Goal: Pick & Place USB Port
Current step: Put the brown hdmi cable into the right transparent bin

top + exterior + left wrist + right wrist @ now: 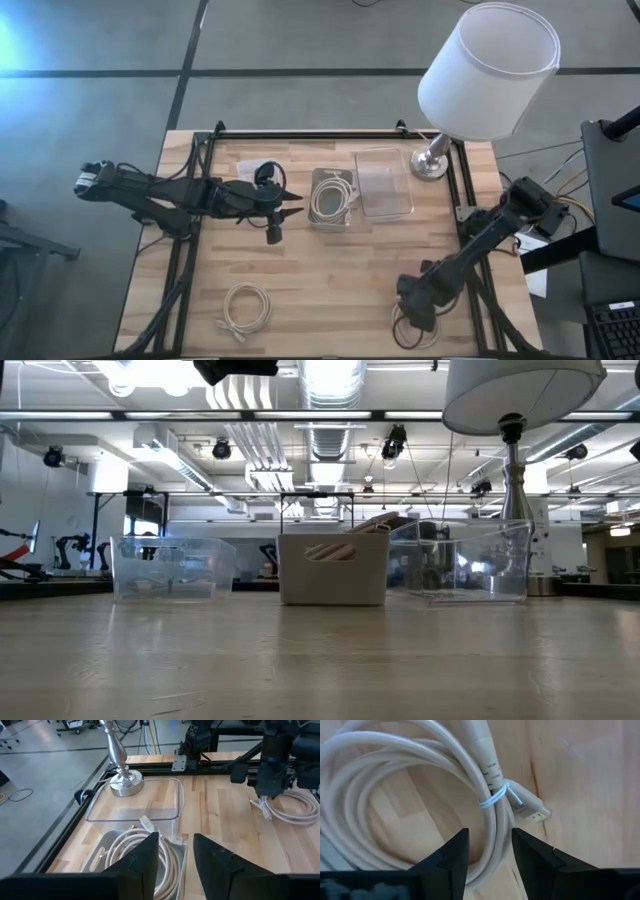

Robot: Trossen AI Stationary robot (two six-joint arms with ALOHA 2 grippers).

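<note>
A coiled white USB cable (395,785), bound with a thin tie, lies flat on the table at the near right (405,330); its plug (532,811) sticks out to one side. My right gripper (490,837) hangs open just above it, pointing down, one finger on either side of the coil's bundled strands near the tie. A second coiled cable (332,197) lies inside a white bin (318,222) at mid-table. My left gripper (297,207) hovers open beside that bin, holding nothing. A third coil (245,308) lies at the near left.
A clear empty container (385,182) stands to the right of the bin. A lamp stands at the far right, its base (430,165) on the table and its shade (488,70) above. Another clear box (170,568) shows in the low view. A black frame (300,135) rims the table.
</note>
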